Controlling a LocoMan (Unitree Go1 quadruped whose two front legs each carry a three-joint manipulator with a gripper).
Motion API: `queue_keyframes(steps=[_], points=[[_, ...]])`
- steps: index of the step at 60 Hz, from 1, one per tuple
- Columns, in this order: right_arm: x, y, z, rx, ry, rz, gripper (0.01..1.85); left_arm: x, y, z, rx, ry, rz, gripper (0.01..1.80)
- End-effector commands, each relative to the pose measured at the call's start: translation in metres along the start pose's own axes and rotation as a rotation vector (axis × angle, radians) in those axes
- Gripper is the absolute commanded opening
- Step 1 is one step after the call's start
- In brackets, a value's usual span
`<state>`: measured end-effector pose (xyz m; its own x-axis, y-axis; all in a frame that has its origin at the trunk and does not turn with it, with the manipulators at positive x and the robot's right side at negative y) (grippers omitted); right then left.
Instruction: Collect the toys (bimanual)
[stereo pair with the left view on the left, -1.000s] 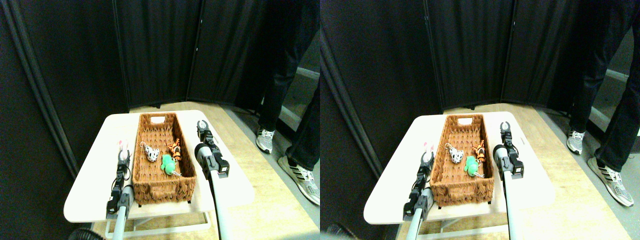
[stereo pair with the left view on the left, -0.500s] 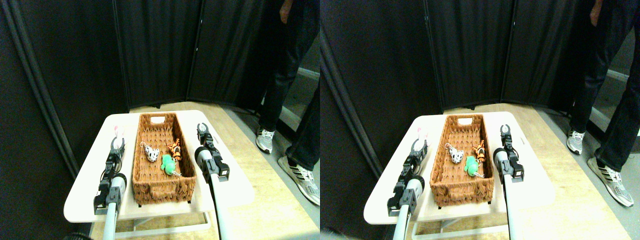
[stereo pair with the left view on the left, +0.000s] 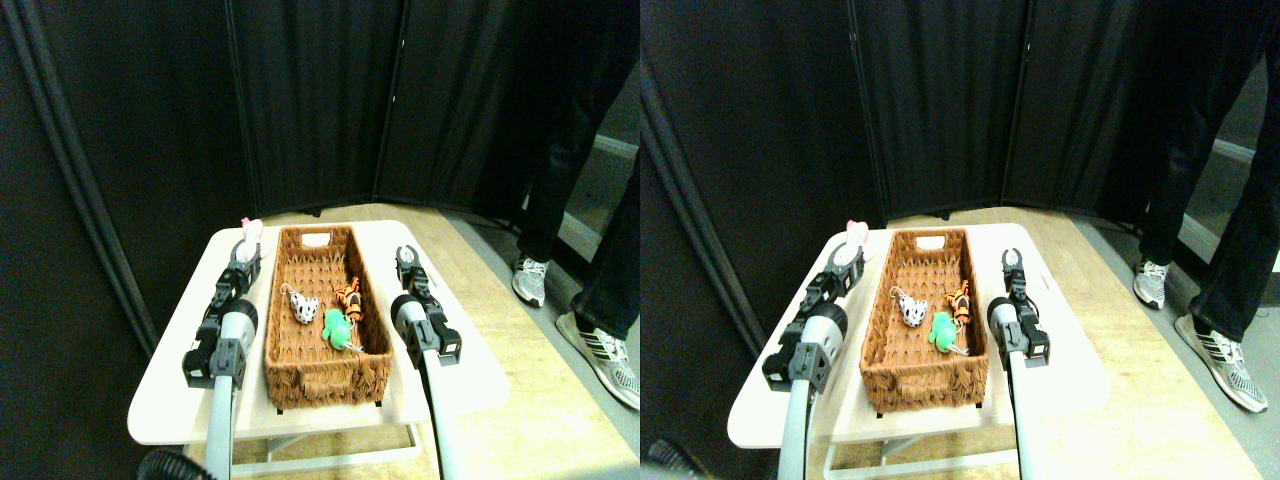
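Basket of brown wicker, lying lengthwise along the middle of the white worktop. Inside it, in the near half, lie three toys: a white black-spotted toy, an orange-black striped toy by the right wall, and a green toy nearest the robot. The left tool is raised near the far left corner of the worktop with a pale pink toy at its tip, apparently gripped, though the jaw gap cannot be made out. The right tool hovers outside the basket's right wall, jaws parted and empty. Step in hand, by judgement: carrying the pink toy. The next move calls for swinging it rightward over the basket rim before release.
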<state>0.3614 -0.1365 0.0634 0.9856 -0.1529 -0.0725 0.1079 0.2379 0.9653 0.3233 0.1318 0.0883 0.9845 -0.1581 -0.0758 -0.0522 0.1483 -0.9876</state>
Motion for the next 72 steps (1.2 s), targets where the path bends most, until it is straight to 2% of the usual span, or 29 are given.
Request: queue_keyframes(steps=[1, 3, 9, 17, 26, 29, 40, 43, 45, 50, 54, 63, 72], points=[[0.000, 0.010, 0.004, 0.025, -0.027, 0.052, 0.01, 0.003, -0.018, -0.017, -0.034, 0.064, -0.048, 0.01], [0.000, 0.010, 0.005, 0.027, -0.028, 0.053, 0.01, 0.004, -0.019, -0.018, -0.035, 0.069, -0.046, 0.01], [0.001, 0.010, 0.007, 0.031, -0.035, 0.051, 0.01, 0.006, -0.026, -0.037, -0.058, 0.101, -0.043, 0.01], [0.001, 0.009, 0.009, 0.027, -0.035, 0.051, 0.01, 0.009, -0.026, -0.056, -0.114, 0.149, -0.025, 0.01], [0.000, 0.010, 0.012, 0.035, -0.038, 0.056, 0.01, 0.011, -0.020, -0.073, -0.140, 0.147, 0.006, 0.01], [0.000, 0.010, 0.013, 0.038, -0.038, 0.057, 0.01, 0.011, -0.018, -0.075, -0.146, 0.149, 0.013, 0.01], [-0.001, 0.009, 0.016, 0.025, -0.043, 0.064, 0.01, 0.011, -0.009, -0.076, -0.166, 0.216, 0.046, 0.01], [-0.002, 0.009, 0.016, 0.031, -0.041, 0.062, 0.01, 0.011, -0.009, -0.075, -0.161, 0.218, 0.048, 0.21], [-0.002, 0.009, 0.016, 0.031, -0.040, 0.063, 0.01, 0.010, -0.009, -0.075, -0.161, 0.216, 0.048, 0.24], [-0.002, 0.008, 0.017, 0.030, -0.041, 0.064, 0.01, 0.009, -0.009, -0.075, -0.134, 0.214, 0.040, 0.46], [-0.002, 0.008, 0.017, 0.023, -0.050, 0.060, 0.01, 0.008, -0.009, -0.075, -0.122, 0.203, 0.037, 0.48], [-0.003, 0.006, 0.018, 0.016, -0.044, 0.067, 0.01, 0.004, -0.010, -0.072, -0.093, 0.210, 0.043, 0.61], [-0.004, 0.006, 0.018, 0.022, -0.051, 0.057, 0.01, 0.002, -0.009, -0.068, -0.084, 0.223, 0.036, 0.66]])
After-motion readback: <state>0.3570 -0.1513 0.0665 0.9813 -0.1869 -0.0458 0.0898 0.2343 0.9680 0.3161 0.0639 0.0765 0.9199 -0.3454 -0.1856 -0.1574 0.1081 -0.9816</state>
